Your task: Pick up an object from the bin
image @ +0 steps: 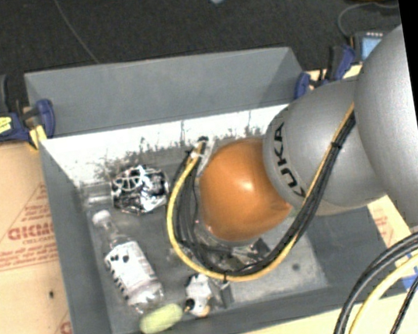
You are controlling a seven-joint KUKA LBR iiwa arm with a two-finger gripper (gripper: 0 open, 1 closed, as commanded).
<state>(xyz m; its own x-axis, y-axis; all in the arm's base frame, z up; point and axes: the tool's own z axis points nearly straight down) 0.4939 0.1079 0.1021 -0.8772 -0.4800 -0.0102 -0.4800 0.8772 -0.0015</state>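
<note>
Floor: grey bin (289,277) lay bare right of the gripper (225,259).
Grip: could not tell, hidden under the orange cover (236,189).
Nearest thing: small white toy (200,296) lay just beside, by the front wall.
Left: 1 bottle (131,270), well apart.

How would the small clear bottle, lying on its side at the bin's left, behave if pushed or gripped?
The bottle lies on its side and looks round, so a sideways push would probably roll it. Its clear wall looks smooth, so it may slip in a grip. It seems thin plastic, so likely light.
</note>
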